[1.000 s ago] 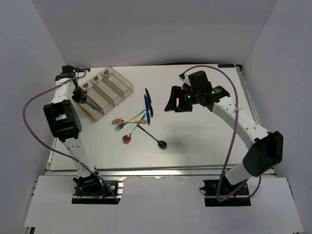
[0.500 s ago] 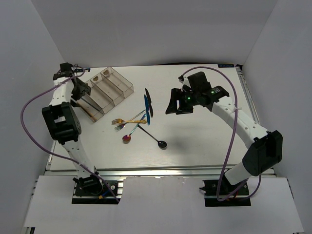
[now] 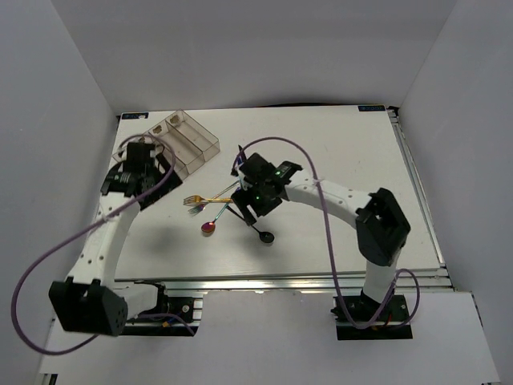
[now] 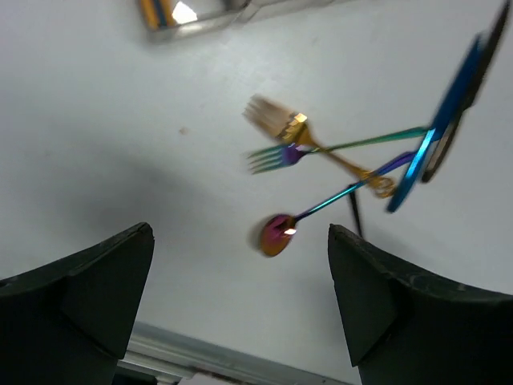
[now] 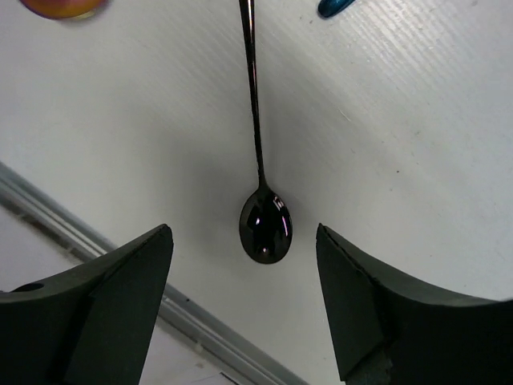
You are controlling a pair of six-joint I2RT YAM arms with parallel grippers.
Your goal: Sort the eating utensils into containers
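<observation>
Between the spread, empty fingers of the right claw (image 5: 244, 273) lay the bowl of the black spoon (image 5: 265, 228), flat on the table (image 5: 417, 120), handle pointing to 12 o'clock. The left claw (image 4: 240, 273) likewise stood wide open, holding nothing, high over the table to the left of the iridescent spoon (image 4: 276, 235). The gold fork (image 4: 300, 132) lay at 12 o'clock of that spoon and the blue knife (image 4: 437, 128) at 2 o'clock. All four lay unsorted. The organiser tray (image 3: 210, 138) sat at 10 o'clock of the pile, contents indiscernible. Judged: sorting mostly outstanding.

Bare table (image 5: 417, 136) flanks the black spoon (image 5: 265, 228) bowl; other cutlery (image 3: 210, 200) crowds its handle.
</observation>
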